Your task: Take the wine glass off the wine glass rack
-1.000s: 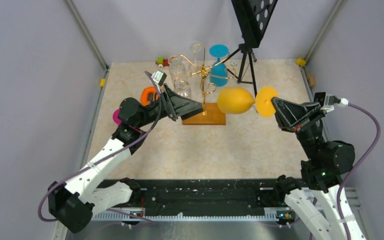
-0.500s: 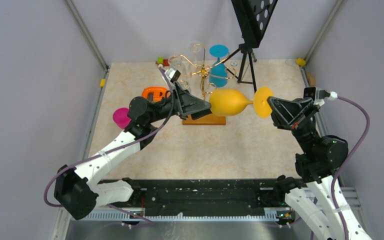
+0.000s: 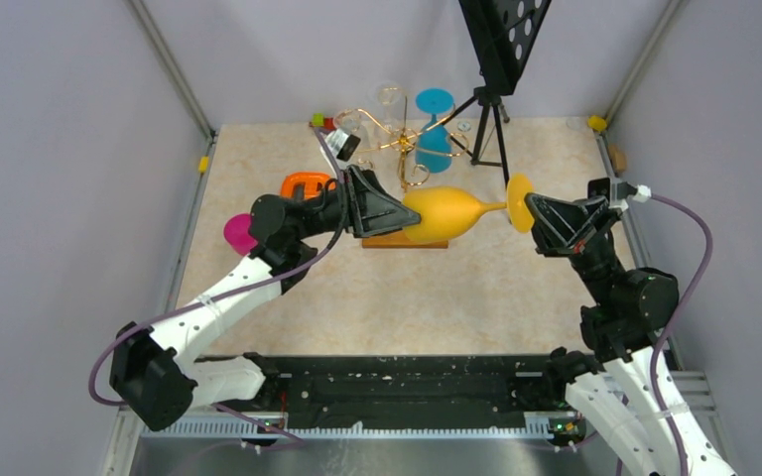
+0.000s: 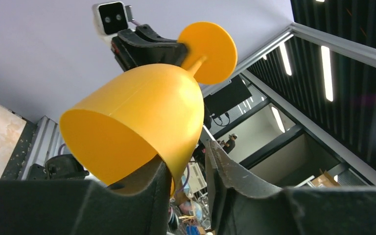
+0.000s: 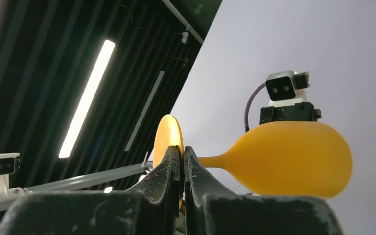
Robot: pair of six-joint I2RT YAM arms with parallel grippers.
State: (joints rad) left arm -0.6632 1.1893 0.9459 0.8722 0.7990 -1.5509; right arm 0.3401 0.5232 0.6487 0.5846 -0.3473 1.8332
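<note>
An orange-yellow wine glass (image 3: 444,212) lies level in the air, in front of the gold wine glass rack (image 3: 398,143) and above its wooden base (image 3: 385,241). My right gripper (image 3: 529,210) is shut on the glass's round foot (image 5: 168,136), which is pinched edge-on between the fingers of that gripper (image 5: 182,150). My left gripper (image 3: 405,215) is at the bowl's mouth. In the left wrist view one finger (image 4: 152,177) is inside the bowl (image 4: 147,110) against its wall. The other finger (image 4: 225,169) stands outside with a gap, so this gripper (image 4: 186,154) is open around the rim.
A blue glass (image 3: 435,120) and clear glasses (image 3: 389,99) hang on the rack. A black tripod (image 3: 492,131) stands just right of it. An orange object (image 3: 304,184) and a pink cup (image 3: 237,233) sit on the table at the left.
My left gripper has moved right to the bowl and narrowed around its rim. The right gripper has carried the glass a little to the left, toward it.
</note>
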